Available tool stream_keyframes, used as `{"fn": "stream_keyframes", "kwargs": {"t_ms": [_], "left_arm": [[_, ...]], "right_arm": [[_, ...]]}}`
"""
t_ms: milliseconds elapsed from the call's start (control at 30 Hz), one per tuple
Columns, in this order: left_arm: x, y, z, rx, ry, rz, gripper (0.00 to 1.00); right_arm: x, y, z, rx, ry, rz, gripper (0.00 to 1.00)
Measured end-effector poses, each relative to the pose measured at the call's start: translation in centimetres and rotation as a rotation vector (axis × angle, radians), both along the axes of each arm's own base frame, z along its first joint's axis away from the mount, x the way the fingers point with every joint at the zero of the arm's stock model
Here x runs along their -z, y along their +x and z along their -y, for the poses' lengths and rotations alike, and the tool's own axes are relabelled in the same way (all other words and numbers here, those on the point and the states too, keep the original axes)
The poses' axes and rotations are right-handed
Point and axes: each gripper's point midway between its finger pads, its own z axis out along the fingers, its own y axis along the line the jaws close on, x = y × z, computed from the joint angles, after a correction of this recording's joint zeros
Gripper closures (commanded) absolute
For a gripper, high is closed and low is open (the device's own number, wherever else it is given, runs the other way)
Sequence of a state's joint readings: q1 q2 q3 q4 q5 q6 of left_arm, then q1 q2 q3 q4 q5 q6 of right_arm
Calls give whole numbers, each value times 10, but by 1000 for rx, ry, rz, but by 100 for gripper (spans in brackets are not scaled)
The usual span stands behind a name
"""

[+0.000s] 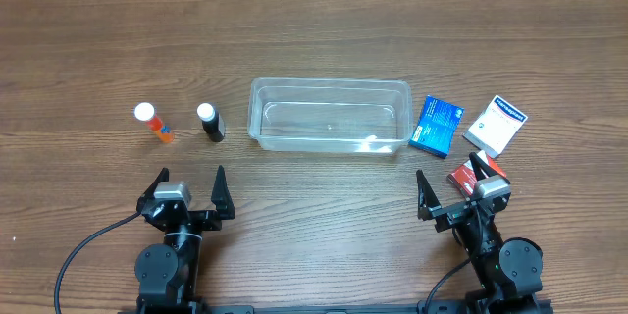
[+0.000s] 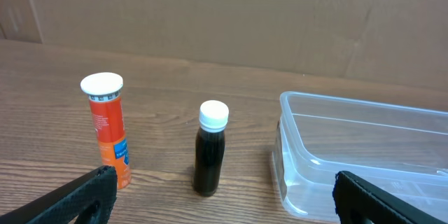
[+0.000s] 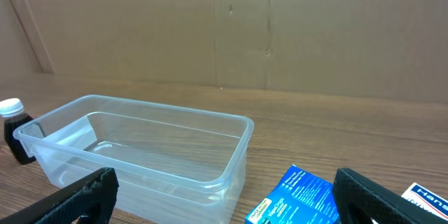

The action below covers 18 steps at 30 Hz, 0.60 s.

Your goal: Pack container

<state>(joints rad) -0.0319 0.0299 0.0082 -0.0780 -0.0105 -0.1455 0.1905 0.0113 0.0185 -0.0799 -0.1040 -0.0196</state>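
Observation:
The clear plastic container (image 1: 329, 115) sits empty at the table's middle; it also shows in the left wrist view (image 2: 364, 150) and the right wrist view (image 3: 140, 150). Left of it stand a dark bottle with a white cap (image 1: 211, 123) (image 2: 210, 150) and an orange tube with a white cap (image 1: 154, 124) (image 2: 108, 129). Right of it lie a blue box (image 1: 436, 125) (image 3: 294, 199), a white box (image 1: 496, 124) and a red box (image 1: 465, 174). My left gripper (image 1: 192, 188) (image 2: 224, 199) and right gripper (image 1: 453, 183) (image 3: 224, 199) are open and empty near the front edge.
A brown cardboard wall (image 2: 210, 14) stands behind the wooden table (image 1: 314, 29). Black cables (image 1: 88, 245) run from both grippers' wrists at the front edge.

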Motion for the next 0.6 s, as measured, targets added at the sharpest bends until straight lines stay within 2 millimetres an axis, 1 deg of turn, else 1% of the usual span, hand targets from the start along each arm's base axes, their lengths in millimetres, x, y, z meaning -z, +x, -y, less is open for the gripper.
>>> {"fn": "stream_keyframes", "kwargs": {"t_ms": [267, 367, 433, 467, 533, 567, 600], "left_arm": [[1, 0, 1, 2, -13, -5, 0], [1, -2, 2, 6, -31, -32, 0], [-2, -8, 3, 13, -36, -71, 0], [-6, -11, 4, 17, -39, -89, 0], [-25, -15, 4, 20, -39, -85, 0], [-40, -17, 4, 21, -40, -80, 0], [-51, -18, 4, 21, -40, -75, 0]], "right_arm": [[1, 0, 0, 3, 69, -26, 0], [16, 0, 4, 30, 82, -103, 0], [17, 0, 6, 43, 84, -132, 0], [16, -1, 7, 47, 82, -149, 0], [4, -1, 8, 53, 85, -157, 0], [-9, -1, 8, 55, 86, -166, 0], [-14, -1, 8, 56, 83, -179, 0]]}}
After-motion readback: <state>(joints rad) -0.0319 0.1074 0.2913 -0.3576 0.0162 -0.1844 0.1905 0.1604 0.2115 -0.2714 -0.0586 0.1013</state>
